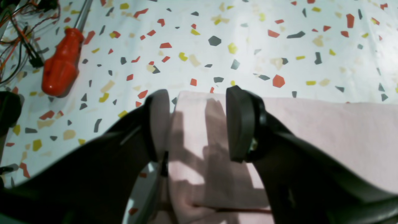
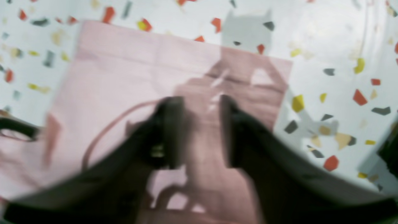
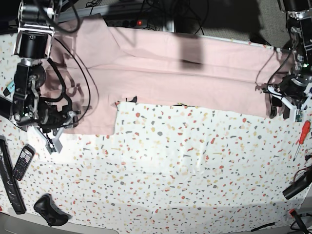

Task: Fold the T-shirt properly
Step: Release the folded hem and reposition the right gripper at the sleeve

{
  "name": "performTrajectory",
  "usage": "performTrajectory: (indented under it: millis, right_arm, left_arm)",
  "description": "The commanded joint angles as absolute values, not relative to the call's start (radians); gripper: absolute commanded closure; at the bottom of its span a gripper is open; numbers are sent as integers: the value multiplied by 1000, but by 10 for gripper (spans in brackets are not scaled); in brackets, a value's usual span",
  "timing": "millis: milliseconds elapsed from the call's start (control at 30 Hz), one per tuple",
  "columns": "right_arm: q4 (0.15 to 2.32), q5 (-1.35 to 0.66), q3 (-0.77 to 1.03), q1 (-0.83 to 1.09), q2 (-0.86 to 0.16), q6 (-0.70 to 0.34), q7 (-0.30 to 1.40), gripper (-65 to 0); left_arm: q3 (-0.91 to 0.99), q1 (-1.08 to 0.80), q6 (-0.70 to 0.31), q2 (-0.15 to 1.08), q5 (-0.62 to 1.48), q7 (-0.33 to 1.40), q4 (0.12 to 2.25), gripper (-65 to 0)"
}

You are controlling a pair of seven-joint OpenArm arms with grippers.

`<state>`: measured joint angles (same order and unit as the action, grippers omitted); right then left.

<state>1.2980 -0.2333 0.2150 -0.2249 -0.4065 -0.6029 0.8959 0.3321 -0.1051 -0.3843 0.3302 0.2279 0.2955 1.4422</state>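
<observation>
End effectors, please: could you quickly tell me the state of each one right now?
Left end effector: open, holding nothing, over the T-shirt edge.
Right end effector: open, holding nothing, above the T-shirt.

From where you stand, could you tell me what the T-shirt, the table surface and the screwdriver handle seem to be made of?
T-shirt: soft matte woven or knit cloth, probably cotton; it creases and lies limp.
Table surface: looks like a glossy white terrazzo-print sheet or laminate; light glares off it, and the base view hints at faint ripples.
Screwdriver handle: smooth orange-red plastic, by its moulded grooves and sheen.

One T-shirt [image 3: 195, 73], two pincers (left [image 3: 285, 105], right [image 3: 51, 139]), one screwdriver [image 3: 300, 139], one remote control.
</observation>
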Motion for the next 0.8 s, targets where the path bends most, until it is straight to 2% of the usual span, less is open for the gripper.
performTrajectory:
  millis: [0, 300, 567, 767]
  right_arm:
    - [1290, -236, 222, -253, -439, -589, 865, -316]
    - [1008, -247, 222, -389, -476, -561, 837, -321]
    - [880, -246, 222, -435, -473, -561, 823, -311]
    - [871, -246, 222, -435, -464, -561, 850, -145]
  left_arm:
    - [339, -97, -382, 347, 236, 273, 1459, -279]
    - [339, -97, -382, 347, 236, 268, 1459, -279]
    - [339, -97, -382, 347, 236, 268, 1459, -279]
    - [339, -97, -382, 347, 236, 268, 1459, -279]
